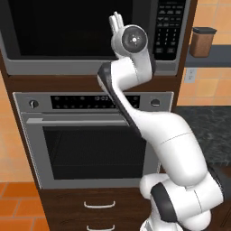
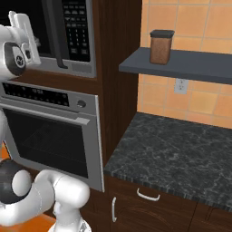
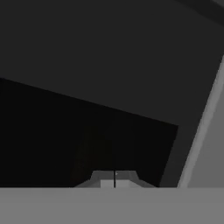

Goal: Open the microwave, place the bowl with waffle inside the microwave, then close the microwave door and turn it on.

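Microwave (image 1: 81, 31): I see it built into the dark wood cabinet directly above the silver oven (image 1: 97, 135); black body, silver-grey trim, boxy.
Microwave door (image 1: 67, 27): wide dark-glass panel, smooth and glossy, lying flush with the microwave's frame, so I judge it shut.
Keypad (image 1: 169, 27): black panel of small buttons at the microwave's right end, beside the door's vertical dark handle (image 2: 58, 36).
Gripper (image 3: 114, 179): raised in front of the microwave door, near its right side and left of the keypad; in the hand view the two finger tips meet with only a thin seam between them, so it is closed and holding nothing.
Why so placed: I judge the closed tips are set up to hook or push at the door edge, or to press a key; which one I cannot tell.
Bowl and waffle: not visible to me; I cannot say where they sit.
Canister (image 2: 161, 46): brown, smooth-sided, black lid, on the grey shelf (image 2: 190, 65) right of the microwave.
Worktop (image 2: 181, 158): dark speckled stone, below that shelf.
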